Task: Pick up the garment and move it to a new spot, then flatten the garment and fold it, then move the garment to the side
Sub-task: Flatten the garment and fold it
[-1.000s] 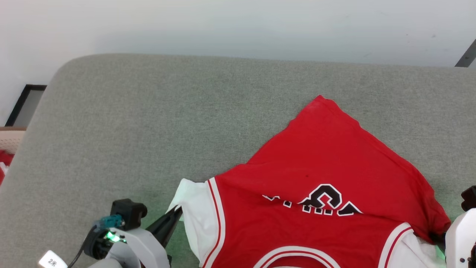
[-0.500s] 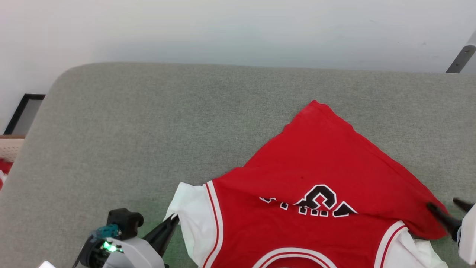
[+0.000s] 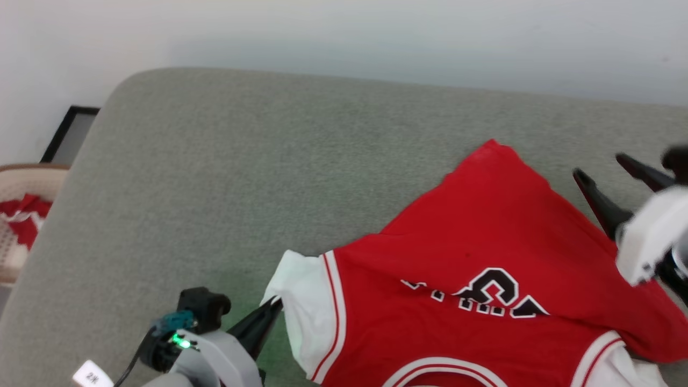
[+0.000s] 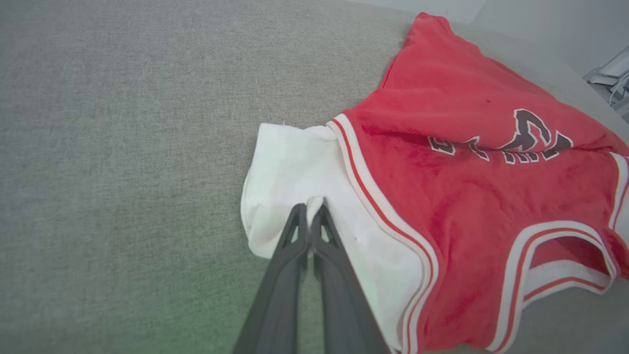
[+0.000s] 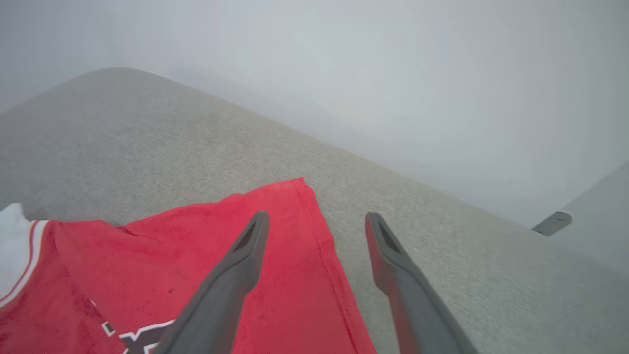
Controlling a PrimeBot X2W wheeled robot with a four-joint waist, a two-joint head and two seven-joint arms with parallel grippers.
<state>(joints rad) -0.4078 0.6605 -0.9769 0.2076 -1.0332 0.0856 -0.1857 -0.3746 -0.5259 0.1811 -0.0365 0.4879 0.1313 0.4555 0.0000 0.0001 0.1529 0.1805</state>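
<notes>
Releasing the garment (image 3: 484,252), right claw (image 3: 599,165) now gapes empty; left claw (image 4: 309,209) stays clamped on it.

Grey padded surface (image 3: 215,161), rounded at its far-left corner. On it lies the red garment (image 3: 484,231), lower half folded over the lettering, one white sleeve spread flat beside it.

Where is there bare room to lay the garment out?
The grey surface lies bare left of the garment, from its white sleeve to the far-left corner, and in a strip between its red peak and the wall. The near middle and right are crowded: garment, left gripper shut on the sleeve, right gripper open over its right edge.
</notes>
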